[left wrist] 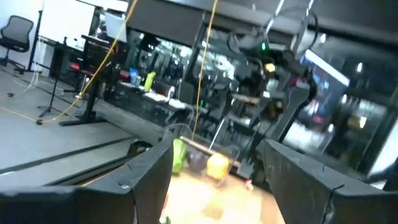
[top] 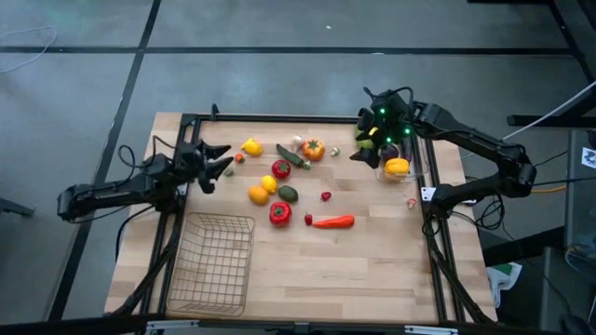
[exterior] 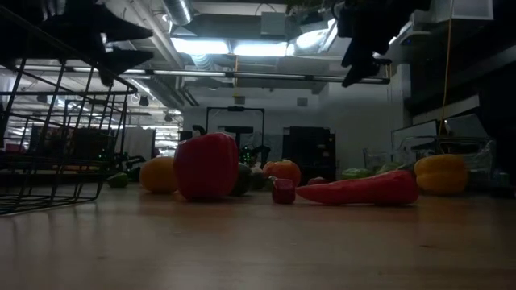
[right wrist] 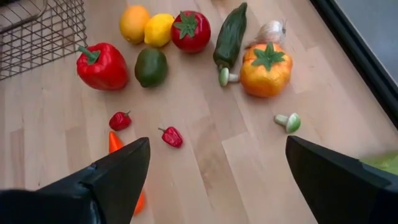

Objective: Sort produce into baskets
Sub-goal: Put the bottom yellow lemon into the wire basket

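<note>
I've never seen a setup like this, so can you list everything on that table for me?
Wire basket: one, metal grid, empty, near front left corner.
Clear bin: one, right edge, holding a yellow pepper plus purple and green pieces.
Red pepper: one, mid-table, a smaller red tomato behind it.
Carrot: one, orange-red, right of the front pepper.
Lemon and orange: side by side, centre.
Orange pumpkin-like piece: one, back centre.
Tiny red pieces: two.
Yellow piece: one, back left.
Left claw: open, back left, empty.
Right claw: open, above the bin's left side.
</note>
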You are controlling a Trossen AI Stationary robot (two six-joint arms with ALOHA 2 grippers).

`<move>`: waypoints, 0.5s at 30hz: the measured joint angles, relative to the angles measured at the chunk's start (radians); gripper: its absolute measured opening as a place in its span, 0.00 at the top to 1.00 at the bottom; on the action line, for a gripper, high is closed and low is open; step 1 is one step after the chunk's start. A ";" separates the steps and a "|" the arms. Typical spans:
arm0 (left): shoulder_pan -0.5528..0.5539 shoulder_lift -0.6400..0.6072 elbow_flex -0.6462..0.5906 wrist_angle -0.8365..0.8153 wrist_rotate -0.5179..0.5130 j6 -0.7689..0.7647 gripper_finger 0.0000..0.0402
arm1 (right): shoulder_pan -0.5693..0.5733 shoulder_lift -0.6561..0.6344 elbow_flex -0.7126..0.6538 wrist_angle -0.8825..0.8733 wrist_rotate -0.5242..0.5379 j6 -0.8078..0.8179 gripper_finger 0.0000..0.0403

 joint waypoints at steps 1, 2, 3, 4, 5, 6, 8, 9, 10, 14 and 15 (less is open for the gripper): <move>-0.001 0.037 0.020 -0.001 0.007 0.015 0.39 | 0.000 0.000 0.000 0.008 0.000 0.000 0.08; -0.001 0.077 0.045 -0.012 0.018 0.034 0.39 | 0.000 0.000 0.000 0.014 0.000 0.000 0.08; -0.001 0.117 0.070 -0.023 0.030 0.055 0.39 | 0.000 0.000 0.000 0.017 0.000 0.000 0.08; -0.001 0.157 0.096 -0.039 0.044 0.077 0.39 | 0.000 0.000 0.000 0.020 0.000 0.000 0.08; -0.001 0.198 0.123 -0.062 0.057 0.096 0.39 | 0.000 0.000 0.000 0.022 0.000 0.000 0.08; -0.001 0.238 0.149 -0.090 0.070 0.116 0.39 | -0.001 0.000 0.000 0.024 0.000 0.000 0.08; -0.001 0.319 0.208 -0.154 0.097 0.151 0.39 | -0.001 0.000 0.000 0.024 0.000 0.000 0.08; -0.001 0.355 0.235 -0.189 0.111 0.169 0.39 | -0.001 0.000 0.000 0.023 0.000 0.000 0.08; -0.001 0.391 0.263 -0.228 0.123 0.188 0.39 | -0.001 0.000 0.000 0.023 0.000 0.000 0.08; -0.001 0.531 0.374 -0.379 0.156 0.255 0.39 | -0.001 0.000 0.000 0.023 0.000 0.000 0.08; -0.001 0.562 0.401 -0.417 0.160 0.274 0.39 | -0.001 0.000 0.000 0.023 0.000 0.000 0.08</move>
